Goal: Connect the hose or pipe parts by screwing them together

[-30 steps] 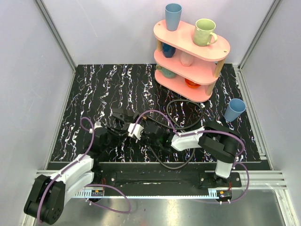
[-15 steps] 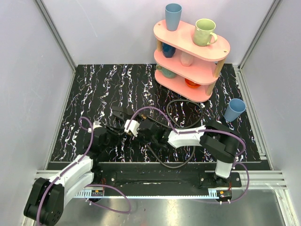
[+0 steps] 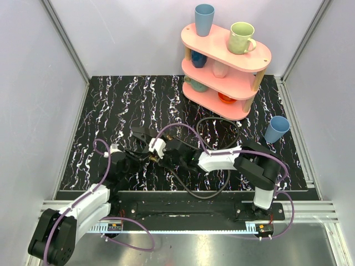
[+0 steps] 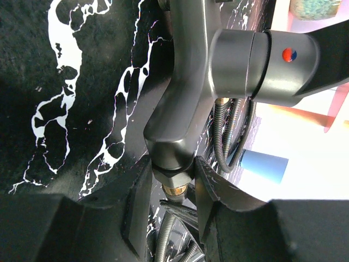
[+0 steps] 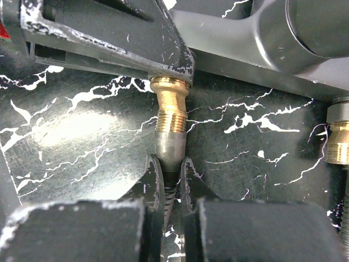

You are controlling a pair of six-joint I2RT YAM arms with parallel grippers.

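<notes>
My left gripper [image 4: 172, 174] is shut on the hex base of a dark grey angular pipe piece [image 4: 188, 82]. That piece has a red and blue dot on its knob, and a brass thread [image 4: 173, 189] shows below the base. My right gripper [image 5: 171, 169] is shut on a thin hose [image 5: 170, 185] just behind its metal collar. The hose's brass fitting [image 5: 170, 106] points up and touches the underside of the left gripper's finger [image 5: 109, 27]. From above, the left gripper [image 3: 140, 152] and the right gripper [image 3: 157, 157] meet near the mat's front centre. The angular piece [image 3: 142, 134] juts out behind them.
More hose [image 3: 216, 124] loops on the marbled mat [image 3: 111, 100] behind and right of the grippers. A second brass fitting [image 5: 339, 143] hangs at the right. A pink shelf [image 3: 227, 66] with cups stands at the back right, a blue cup [image 3: 276, 129] in front of it.
My right gripper has moved left with the hose end, bringing its brass fitting up to the piece held by the left gripper. The left gripper has shifted slightly.
</notes>
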